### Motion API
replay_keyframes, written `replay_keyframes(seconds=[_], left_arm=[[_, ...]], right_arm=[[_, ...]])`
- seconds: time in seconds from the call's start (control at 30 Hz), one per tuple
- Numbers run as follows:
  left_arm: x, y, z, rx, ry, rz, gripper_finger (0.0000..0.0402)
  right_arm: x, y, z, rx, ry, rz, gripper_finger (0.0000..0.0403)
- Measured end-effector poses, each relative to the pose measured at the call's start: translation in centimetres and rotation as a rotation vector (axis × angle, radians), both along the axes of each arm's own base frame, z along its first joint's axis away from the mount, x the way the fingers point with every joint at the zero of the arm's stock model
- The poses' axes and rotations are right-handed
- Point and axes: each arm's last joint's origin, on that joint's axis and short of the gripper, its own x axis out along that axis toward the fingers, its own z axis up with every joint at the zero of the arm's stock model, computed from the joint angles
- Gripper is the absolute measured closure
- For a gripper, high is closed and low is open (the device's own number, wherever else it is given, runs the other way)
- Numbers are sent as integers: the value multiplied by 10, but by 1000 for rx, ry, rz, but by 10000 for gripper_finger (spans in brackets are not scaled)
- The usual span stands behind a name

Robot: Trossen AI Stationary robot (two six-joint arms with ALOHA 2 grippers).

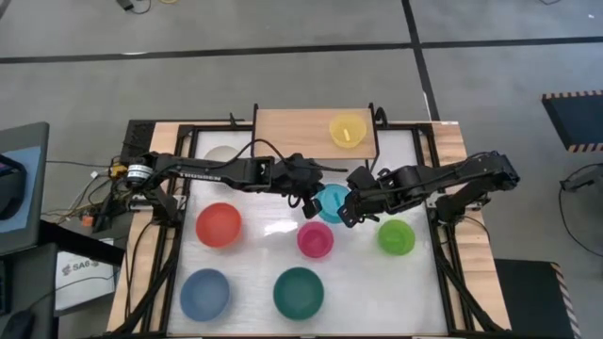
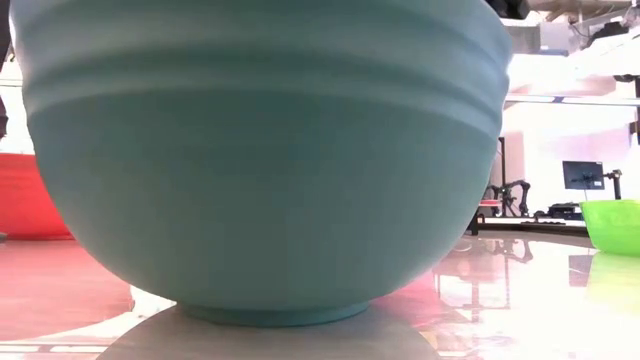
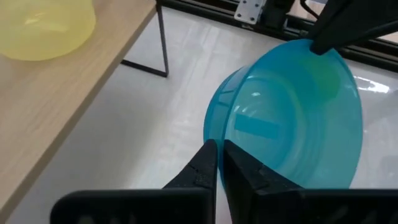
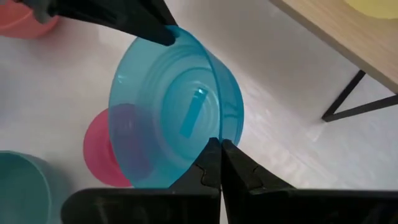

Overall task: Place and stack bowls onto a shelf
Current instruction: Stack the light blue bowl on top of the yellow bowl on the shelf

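Note:
The cyan bowl (image 1: 332, 202) sits mid-table between both grippers, just in front of the shelf (image 1: 301, 132). My left gripper (image 1: 306, 200) is shut on its left rim and my right gripper (image 1: 350, 209) on its right rim. The yellow bowl (image 1: 348, 130) stands on the shelf's right end. White (image 1: 223, 153), red (image 1: 219, 224), pink (image 1: 315, 239), lime green (image 1: 396, 236), light blue (image 1: 205, 293) and dark green (image 1: 299, 292) bowls stand on the table. The dark green bowl (image 2: 270, 150) fills the low view and hides the grippers there. My left gripper pinches the cyan bowl's rim (image 3: 216, 144) on its left side, one finger inside the bowl and one outside. The bowl is tilted and looks raised off the table. My right gripper pinches the opposite rim (image 4: 221, 135), on the bowl's right side, one finger inside and one outside. The fingers come slanting down from the table's right. The bowl hangs tilted, partly over the pink bowl (image 4: 99, 149).
The shelf's thin black legs (image 3: 163, 43) stand close behind the cyan bowl. The left and middle parts of the shelf board (image 1: 287, 132) are bare wood. The black frame rails (image 1: 443, 254) run along the table's sides.

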Motion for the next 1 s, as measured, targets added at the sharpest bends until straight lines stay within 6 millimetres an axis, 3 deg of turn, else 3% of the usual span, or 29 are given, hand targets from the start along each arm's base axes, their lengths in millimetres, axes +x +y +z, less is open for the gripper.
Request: replay_keyframes(seconds=[0.17, 0.43, 0.6, 0.77, 1.0], left_arm=[[0, 0, 0, -2, -5, -5, 401], [-4, 15, 8, 13, 23, 9, 401], [-9, 50, 41, 80, 6, 69, 401], [-16, 95, 69, 125, -81, 173, 401], [-21, 156, 75, 85, -267, 314, 401]], right_arm=[[1, 0, 2, -2, -13, 2, 366], [-10, -3, 14, -6, -72, -26, 289], [-35, -11, 34, -10, -168, -111, 247], [-52, -16, 48, -11, -242, -139, 233], [-52, -20, 50, -4, -263, -161, 238]])
